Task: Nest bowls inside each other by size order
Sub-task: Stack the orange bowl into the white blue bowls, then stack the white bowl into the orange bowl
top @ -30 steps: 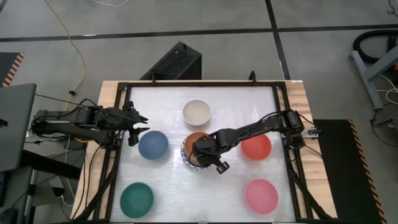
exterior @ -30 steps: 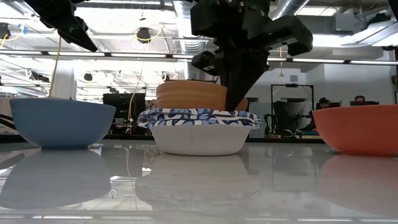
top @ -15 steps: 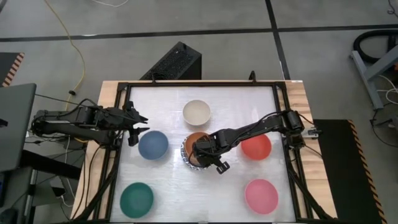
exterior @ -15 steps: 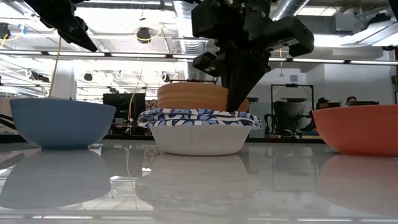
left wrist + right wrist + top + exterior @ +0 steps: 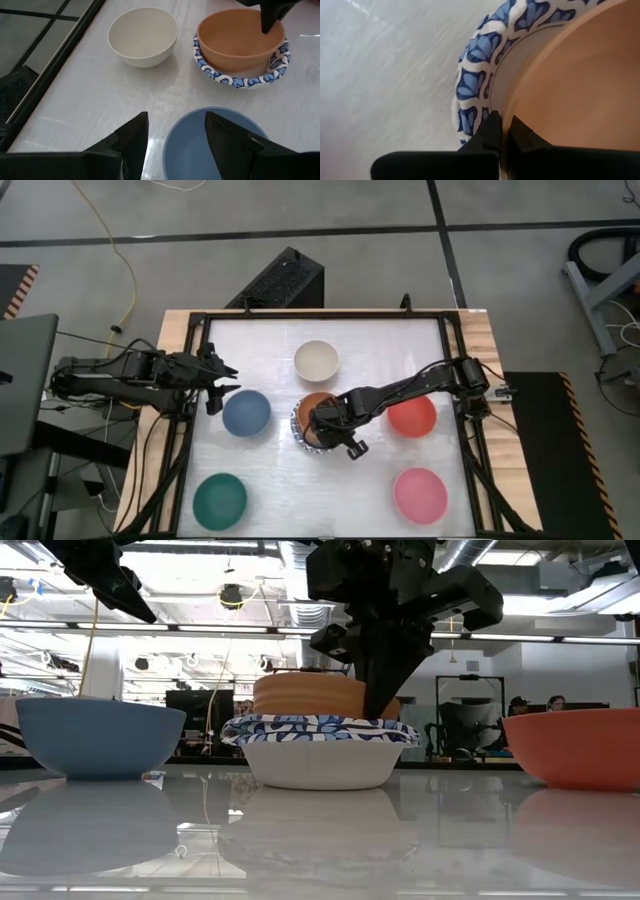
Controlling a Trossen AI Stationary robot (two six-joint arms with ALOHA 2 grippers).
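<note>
With the right gripper [image 5: 502, 131] pinching the orange bowl [image 5: 240, 37] rim between its fingers, just inside the blue-and-white patterned bowl [image 5: 235, 80], release straight down; left gripper [image 5: 175, 140] waits, fingers apart.

1. The right hand [image 5: 327, 436] is covering the near rim of the orange bowl [image 5: 316, 406], so part of that rim is going unseen from above.
2. The blue-and-white patterned bowl [image 5: 318, 751] is hiding the orange bowl's lower body at bench level.
3. The slate-blue bowl [image 5: 216, 145] is being cut off by the picture's edge beside the left hand [image 5: 176, 137].
4. People behind the red bowl [image 5: 578, 746] are showing too small to make out.
</note>
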